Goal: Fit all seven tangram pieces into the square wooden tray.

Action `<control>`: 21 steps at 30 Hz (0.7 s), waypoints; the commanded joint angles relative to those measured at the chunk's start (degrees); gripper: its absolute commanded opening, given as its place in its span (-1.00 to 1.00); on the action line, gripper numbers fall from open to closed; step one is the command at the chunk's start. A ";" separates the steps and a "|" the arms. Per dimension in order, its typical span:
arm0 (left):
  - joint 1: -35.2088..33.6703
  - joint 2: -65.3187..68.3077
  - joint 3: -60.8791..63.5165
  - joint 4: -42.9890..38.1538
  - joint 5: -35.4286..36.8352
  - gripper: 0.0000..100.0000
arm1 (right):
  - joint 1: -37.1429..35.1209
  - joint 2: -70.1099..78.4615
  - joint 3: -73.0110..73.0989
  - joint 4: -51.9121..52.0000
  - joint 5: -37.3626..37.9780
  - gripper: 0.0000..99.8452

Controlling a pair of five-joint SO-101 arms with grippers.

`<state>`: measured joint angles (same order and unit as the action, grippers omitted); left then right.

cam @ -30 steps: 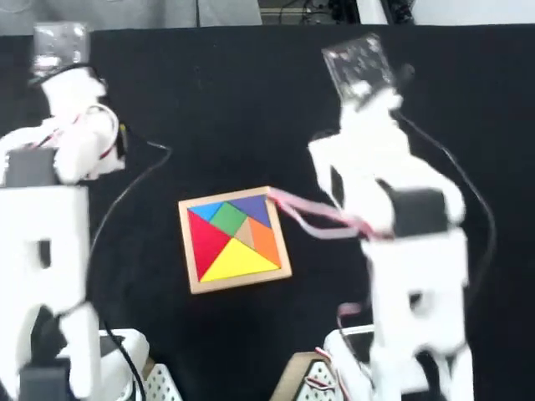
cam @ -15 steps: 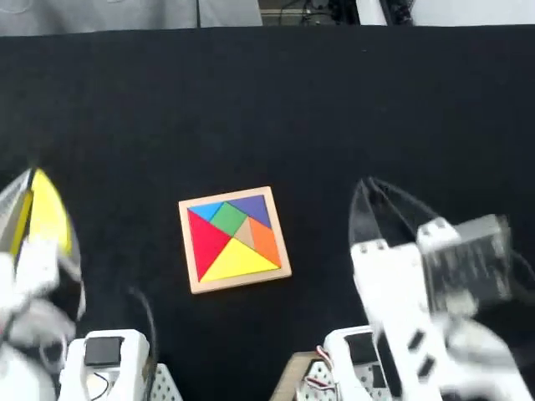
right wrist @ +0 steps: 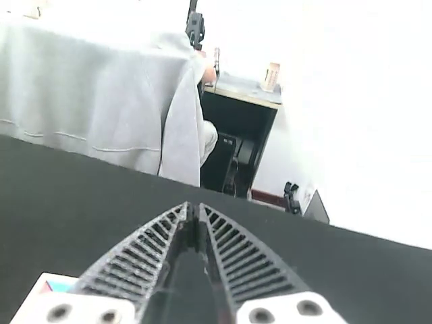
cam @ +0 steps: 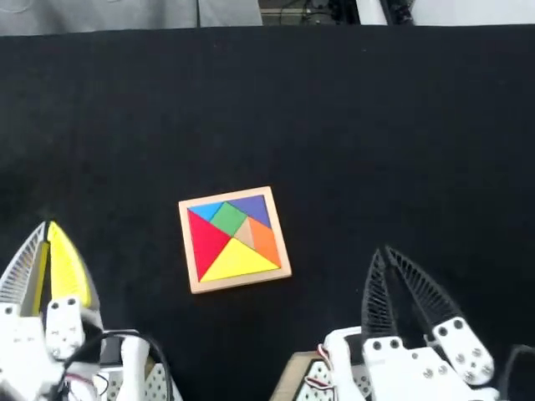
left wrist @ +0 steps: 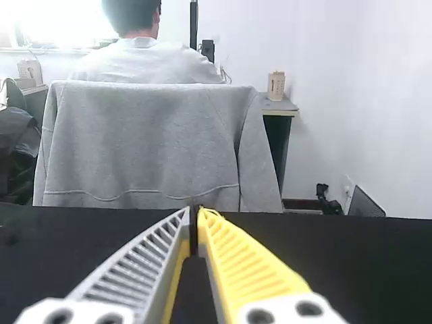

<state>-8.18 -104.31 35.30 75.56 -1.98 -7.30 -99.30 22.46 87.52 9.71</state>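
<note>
The square wooden tray [cam: 185, 247] lies in the middle of the black table. Coloured pieces fill it: a red triangle [cam: 205, 241], a yellow triangle [cam: 238, 261], a green square [cam: 228, 218], a blue piece [cam: 206, 210], a purple piece [cam: 253, 208], an orange piece [cam: 265, 239] and a small tan piece [cam: 245, 236]. My left gripper [cam: 48, 225] [left wrist: 194, 210], with one yellow and one white finger, rests at the near left, shut and holding nothing. At the near right my right gripper [cam: 384, 251] [right wrist: 194, 206], black-fingered, is shut and holds nothing. A tray corner [right wrist: 40, 287] shows beside it.
Black cloth covers the table [cam: 376, 125]. The arm bases [cam: 334, 368] stand at the near edge. Beyond the far edge a grey garment hangs over a chair [left wrist: 148, 142], next to a dark desk [right wrist: 236, 135].
Both arms have risen and drawn back to the near edge, fingers now pointing across the table. The tray and its pieces have not moved.
</note>
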 commanded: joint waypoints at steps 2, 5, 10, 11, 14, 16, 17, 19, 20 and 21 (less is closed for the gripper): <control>-0.57 -0.18 7.43 -8.00 -0.79 -0.94 | 0.97 -9.36 18.42 -8.97 3.87 -0.97; -4.26 -0.18 14.20 -14.15 -5.27 -0.94 | 0.97 -9.01 22.81 -12.75 4.22 -0.97; -7.87 -0.18 28.97 -25.85 -6.07 -0.94 | 0.97 -9.27 29.49 -18.20 3.96 -0.96; -7.96 -0.18 31.87 -27.43 -6.07 -0.94 | 0.88 -9.27 31.34 -19.52 3.96 -0.96; -7.34 -0.18 40.13 -31.21 -5.98 -0.94 | 0.88 -9.27 39.08 -25.14 3.87 -0.96; -6.90 -0.18 45.49 -34.90 -5.01 -0.94 | 0.88 -9.27 45.14 -29.45 3.87 -0.96; -6.90 -0.18 47.96 -36.84 -4.40 -0.94 | 0.88 -9.27 48.13 -31.38 3.87 -0.96; -6.90 -0.18 52.35 -39.82 -4.13 -0.94 | 0.88 -9.27 53.32 -34.99 3.87 -0.96; -6.64 -0.18 54.46 -41.05 -4.31 -0.94 | 0.88 -9.27 55.78 -36.57 3.87 -0.96; -6.55 -0.18 56.48 -41.93 -4.40 -0.94 | 0.88 -9.27 57.98 -37.98 3.87 -0.96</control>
<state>-15.12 -103.96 85.67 38.90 -6.81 -7.38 -103.52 72.75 56.22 13.32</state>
